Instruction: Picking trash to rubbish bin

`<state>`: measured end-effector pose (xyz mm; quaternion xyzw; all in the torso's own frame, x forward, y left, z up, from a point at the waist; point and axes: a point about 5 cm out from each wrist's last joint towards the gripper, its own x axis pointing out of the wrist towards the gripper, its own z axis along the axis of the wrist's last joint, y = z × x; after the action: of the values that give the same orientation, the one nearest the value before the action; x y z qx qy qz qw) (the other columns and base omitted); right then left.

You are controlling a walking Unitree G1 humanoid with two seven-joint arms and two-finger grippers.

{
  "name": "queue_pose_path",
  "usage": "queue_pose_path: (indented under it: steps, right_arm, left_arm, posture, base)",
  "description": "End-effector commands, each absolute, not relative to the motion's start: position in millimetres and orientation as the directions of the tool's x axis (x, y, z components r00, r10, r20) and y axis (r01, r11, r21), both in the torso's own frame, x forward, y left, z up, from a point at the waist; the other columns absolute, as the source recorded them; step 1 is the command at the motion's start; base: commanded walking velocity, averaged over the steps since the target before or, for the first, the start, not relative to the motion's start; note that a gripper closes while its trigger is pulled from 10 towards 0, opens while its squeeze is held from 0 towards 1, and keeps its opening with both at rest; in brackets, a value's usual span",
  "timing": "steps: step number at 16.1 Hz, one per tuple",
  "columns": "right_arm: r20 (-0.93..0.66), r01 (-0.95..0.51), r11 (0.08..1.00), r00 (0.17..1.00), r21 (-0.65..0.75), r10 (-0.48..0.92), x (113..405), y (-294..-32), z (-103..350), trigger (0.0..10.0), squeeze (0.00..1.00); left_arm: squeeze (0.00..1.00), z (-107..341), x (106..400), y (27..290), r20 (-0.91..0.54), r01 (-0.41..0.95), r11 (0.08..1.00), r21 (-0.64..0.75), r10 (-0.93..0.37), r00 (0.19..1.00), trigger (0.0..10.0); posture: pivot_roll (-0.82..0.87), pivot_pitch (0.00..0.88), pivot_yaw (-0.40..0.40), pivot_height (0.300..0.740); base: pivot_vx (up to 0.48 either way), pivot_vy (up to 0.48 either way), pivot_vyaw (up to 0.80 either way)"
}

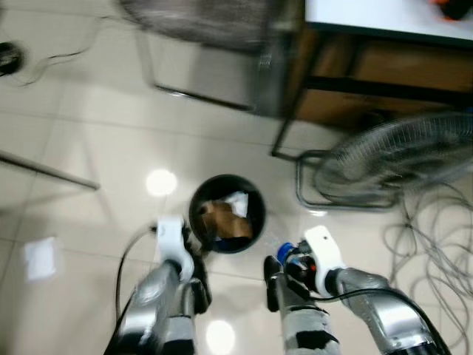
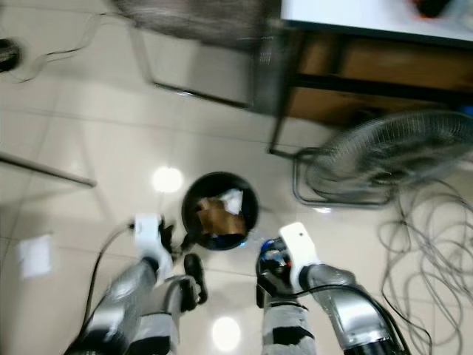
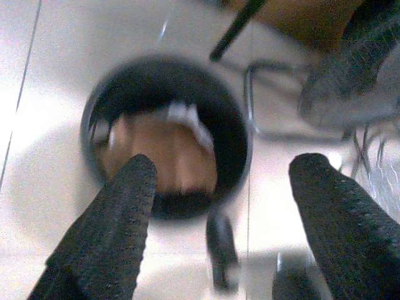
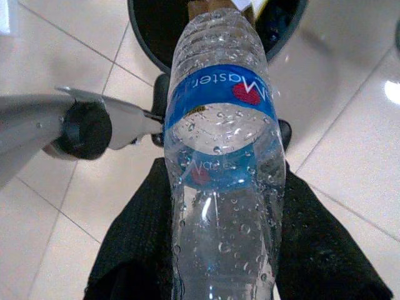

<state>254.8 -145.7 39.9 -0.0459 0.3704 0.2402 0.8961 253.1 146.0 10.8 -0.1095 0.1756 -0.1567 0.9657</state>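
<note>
Nearest me, my right gripper (image 4: 219, 250) is clamped on a clear plastic water bottle with a blue label (image 4: 220, 144), one black finger on each side of its body. The bottle is beaded with droplets and points toward the bin; its far end sits over the bin's rim in the right wrist view. From the head camera I see only a blue glint of it (image 1: 284, 253) beside the right wrist, just short of the bin.

My left gripper (image 3: 219, 206) hangs spread wide with nothing between its fingers (image 3: 119, 212). It is poised above the floor on the near side of the bin, whose mouth shows between the fingers.

Next out: the round black rubbish bin (image 1: 255, 225) standing on the glossy cream tiled floor (image 1: 89, 133). Inside lie a crumpled brown paper piece (image 1: 222, 218) and a white scrap (image 1: 238, 201) against the far wall.

To my left, a small white paper piece (image 1: 41, 257) lies flat on the tiles, well apart from the bin.

Farther right, a grey wire-guard floor fan (image 1: 403, 155) and a tangle of grey cables (image 1: 436, 229). Beyond, blurred: a metal-frame chair (image 1: 207, 44) and a white-topped worktop (image 1: 392, 18) on a dark frame.
</note>
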Motion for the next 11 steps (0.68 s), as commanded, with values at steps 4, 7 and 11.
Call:
queue_pose_path:
  steps: [4, 7, 11]
  right_arm:
    - [-0.704, -0.490, 0.869, 0.596, 0.061, 0.386, 274, -150, 20, 10.0, 0.00]
    - [-0.703, -0.503, 0.864, 0.604, 0.029, 0.376, 283, -152, 20, 10.0, 0.00]
    - [-0.698, -0.503, 0.864, 0.612, 0.020, 0.373, 288, -154, 15, 10.0, 0.00]
  left_arm:
    - [0.45, 32, 181, 158, -0.425, 0.374, 0.864, -0.336, -0.493, 0.759, 10.0]
    - [0.00, 51, 162, 162, -0.441, 0.437, 0.823, -0.363, -0.565, 0.697, 10.0]
    - [0.00, 63, 146, 172, -0.514, 0.460, 0.806, -0.372, -0.592, 0.621, 10.0]
  posture:
    - [-0.04, 0.506, 0.058, 0.740]
    - [-0.02, 0.504, 0.064, 0.740]
    - [0.00, 0.499, 0.081, 0.740]
  base:
    - [0.000, 0.000, 0.00]
    - [0.000, 0.000, 0.00]
    - [0.000, 0.000, 0.00]
